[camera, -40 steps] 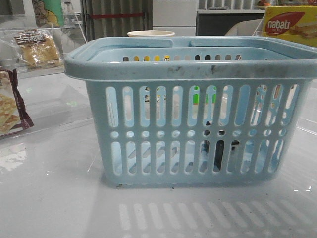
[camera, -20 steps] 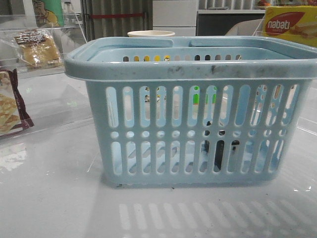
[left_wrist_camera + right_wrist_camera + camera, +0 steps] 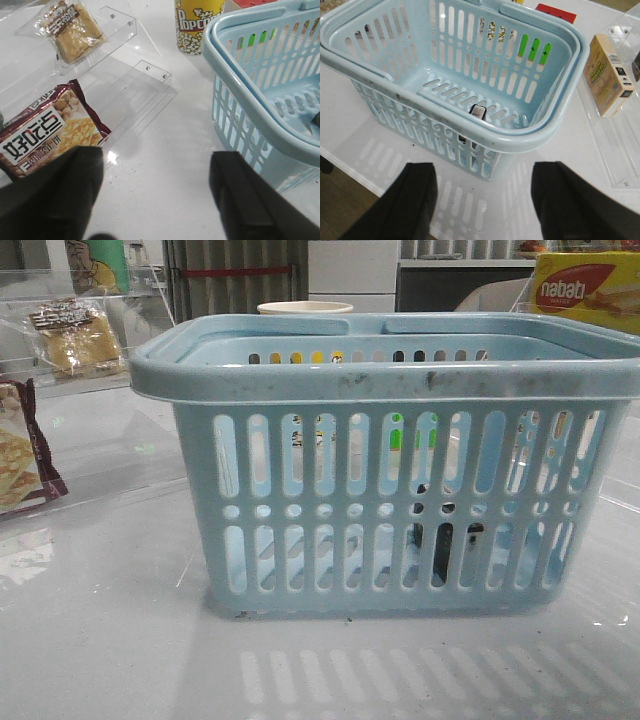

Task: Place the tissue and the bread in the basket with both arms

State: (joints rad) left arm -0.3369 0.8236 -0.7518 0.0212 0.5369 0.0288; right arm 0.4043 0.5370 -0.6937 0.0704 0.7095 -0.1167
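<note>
Left gripper is spread wide and empty above the table, left of the basket. Right gripper gapes empty too, over the basket's near side. The tissue lies on the basket floor. The bread rests on a clear shelf, far left, beyond a maroon snack pack.

You have the light-blue slotted basket upright on the worktop, the small dark tissue packet on its floor. The bagged golden bread lies far left.
</note>
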